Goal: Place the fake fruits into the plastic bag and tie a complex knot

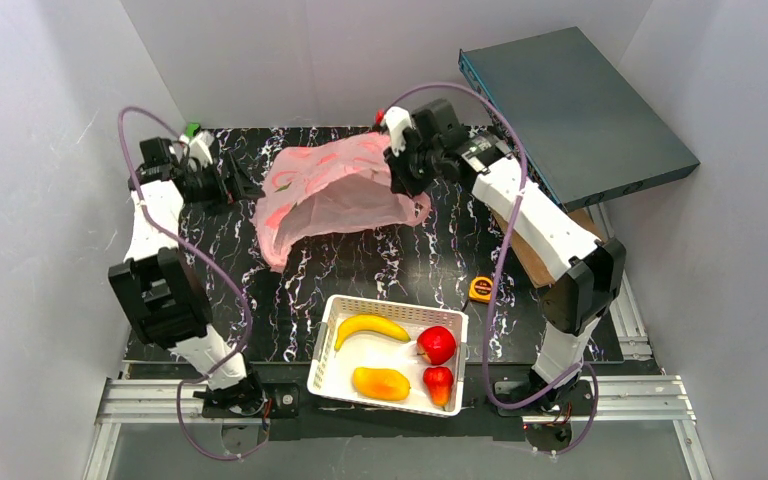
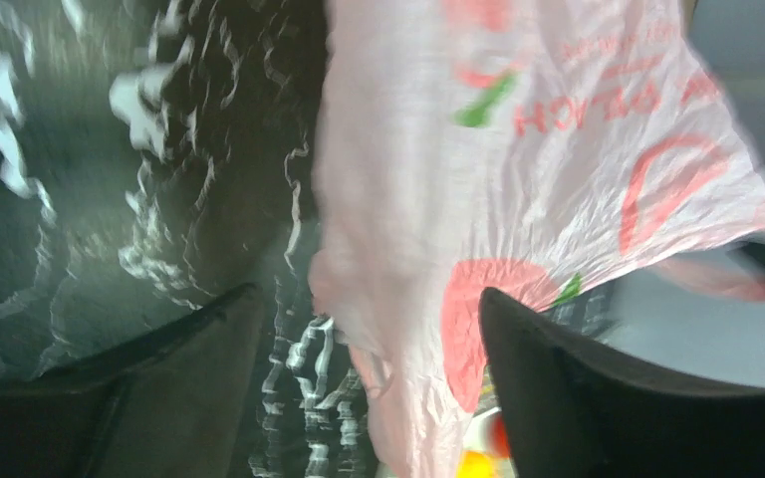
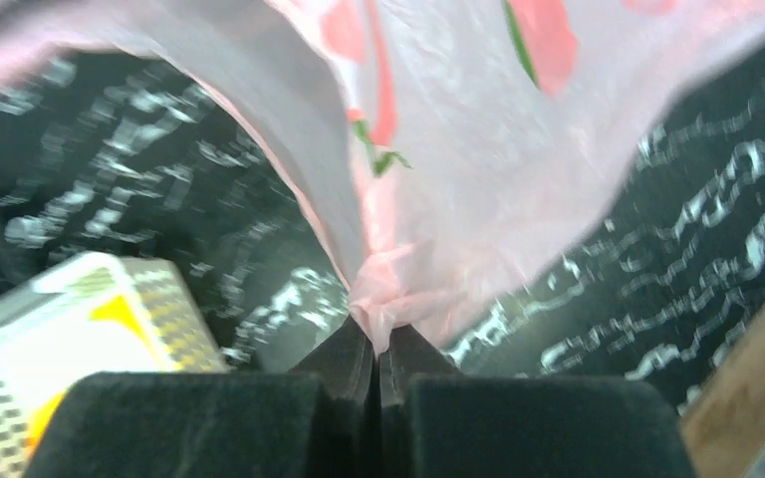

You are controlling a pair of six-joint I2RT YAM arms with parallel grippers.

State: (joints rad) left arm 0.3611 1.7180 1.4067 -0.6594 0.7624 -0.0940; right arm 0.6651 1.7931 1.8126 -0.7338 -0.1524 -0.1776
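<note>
The pink plastic bag [image 1: 335, 190] hangs from my right gripper above the back of the table, its mouth lifted open toward the front. My right gripper [image 1: 400, 175] is shut on the bag's right edge; the bunched pink film [image 3: 388, 294] is pinched between its jaws. My left gripper [image 1: 245, 185] is open just left of the bag, whose left edge [image 2: 379, 299] hangs between its spread jaws. The banana [image 1: 370, 326], mango [image 1: 381, 383], red apple [image 1: 437, 344] and small red pointed fruit [image 1: 439, 381] lie in the white basket [image 1: 327, 345]. No knot shows.
A small yellow-orange tape measure [image 1: 481, 289] lies right of the basket. A dark flat box [image 1: 575, 110] leans at the back right over a wooden board [image 1: 530, 260]. White walls enclose the black marbled table [image 1: 290, 290].
</note>
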